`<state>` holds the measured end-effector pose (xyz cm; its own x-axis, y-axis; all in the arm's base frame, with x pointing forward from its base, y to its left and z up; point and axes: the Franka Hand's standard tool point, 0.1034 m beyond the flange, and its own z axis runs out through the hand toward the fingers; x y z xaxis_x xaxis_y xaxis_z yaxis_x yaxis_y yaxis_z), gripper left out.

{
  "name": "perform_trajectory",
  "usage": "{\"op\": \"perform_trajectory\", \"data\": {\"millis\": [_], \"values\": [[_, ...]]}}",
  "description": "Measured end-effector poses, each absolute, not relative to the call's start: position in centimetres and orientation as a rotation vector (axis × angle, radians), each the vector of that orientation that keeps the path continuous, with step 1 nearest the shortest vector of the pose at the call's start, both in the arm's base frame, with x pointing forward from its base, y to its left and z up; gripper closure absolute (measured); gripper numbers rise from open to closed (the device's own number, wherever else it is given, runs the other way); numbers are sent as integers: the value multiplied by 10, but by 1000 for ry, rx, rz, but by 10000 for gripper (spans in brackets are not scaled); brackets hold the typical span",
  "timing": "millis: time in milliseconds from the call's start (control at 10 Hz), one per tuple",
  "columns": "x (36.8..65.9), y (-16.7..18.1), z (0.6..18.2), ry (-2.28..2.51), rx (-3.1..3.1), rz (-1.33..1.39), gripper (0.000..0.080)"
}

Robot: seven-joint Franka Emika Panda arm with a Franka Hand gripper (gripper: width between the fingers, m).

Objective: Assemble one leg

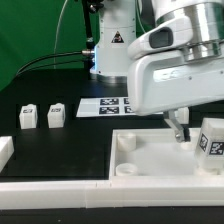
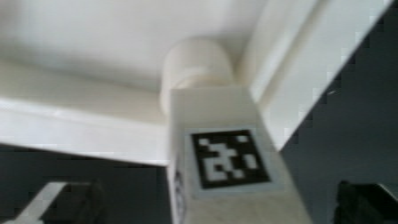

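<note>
White plastic formed the leg (image 2: 217,130), tagged in black-and-white, apparently standing in a corner socket of the tray (image 1: 150,160); the gripper (image 2: 199,205) straddled it, released.

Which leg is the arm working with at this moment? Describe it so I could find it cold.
Start at the big white tray at the front of the table. At its corner on the exterior view's right, a leg stands upright, just beside the open gripper. Unlike the two legs lying loose on the black table, it sits on the tray.
</note>
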<state>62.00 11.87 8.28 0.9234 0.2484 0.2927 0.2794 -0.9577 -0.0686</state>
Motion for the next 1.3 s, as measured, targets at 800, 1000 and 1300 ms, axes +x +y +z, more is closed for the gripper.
{"op": "perform_trajectory", "data": {"millis": [800, 1000, 1300], "values": [[626, 116, 89, -395, -2974, -4, 150], [630, 118, 92, -274, -2994, -28, 150], [638, 105, 91, -144, -3016, -105, 150]]}}
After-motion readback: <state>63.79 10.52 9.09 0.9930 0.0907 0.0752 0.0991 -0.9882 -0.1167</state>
